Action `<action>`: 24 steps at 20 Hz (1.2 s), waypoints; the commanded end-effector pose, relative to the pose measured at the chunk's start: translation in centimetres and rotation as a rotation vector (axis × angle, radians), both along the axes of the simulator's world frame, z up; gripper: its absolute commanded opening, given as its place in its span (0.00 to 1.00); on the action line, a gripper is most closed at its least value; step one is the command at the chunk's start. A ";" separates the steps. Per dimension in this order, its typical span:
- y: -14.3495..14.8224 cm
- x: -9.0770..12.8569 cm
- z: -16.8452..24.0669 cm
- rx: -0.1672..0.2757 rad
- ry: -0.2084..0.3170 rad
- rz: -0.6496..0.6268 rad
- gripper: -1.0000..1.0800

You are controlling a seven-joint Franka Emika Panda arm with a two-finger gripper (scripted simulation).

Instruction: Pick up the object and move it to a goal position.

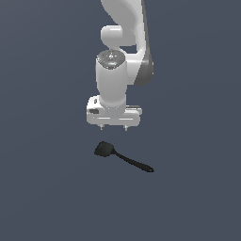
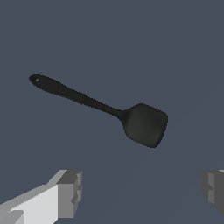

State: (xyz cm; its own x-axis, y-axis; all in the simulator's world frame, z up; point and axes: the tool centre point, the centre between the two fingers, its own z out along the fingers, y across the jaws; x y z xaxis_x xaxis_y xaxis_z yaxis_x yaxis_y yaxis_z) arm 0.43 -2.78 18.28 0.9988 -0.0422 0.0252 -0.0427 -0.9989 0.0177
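The object is a small black spatula (image 1: 121,156) lying flat on the dark grey floor, its squarish head toward the exterior view's left and its thin handle running down toward the exterior view's right. My gripper (image 1: 113,128) hangs above and just behind it, pointing down, open and empty. In the wrist view the spatula (image 2: 105,109) lies whole below the camera, and my two grey fingertips (image 2: 70,192) stand wide apart with nothing between them. The gripper (image 2: 142,190) does not touch the spatula.
The white arm (image 1: 123,56) rises behind the gripper. The dark grey floor (image 1: 47,188) spreads around the spatula. No goal marker shows.
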 end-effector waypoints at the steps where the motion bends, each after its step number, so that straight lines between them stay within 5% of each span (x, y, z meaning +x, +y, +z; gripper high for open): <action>1: 0.0 0.0 0.0 0.000 0.000 0.000 0.96; 10: 2.7 1.5 1.4 -0.007 -0.042 0.036 0.96; 24: 2.7 2.0 0.2 -0.015 -0.029 0.154 0.96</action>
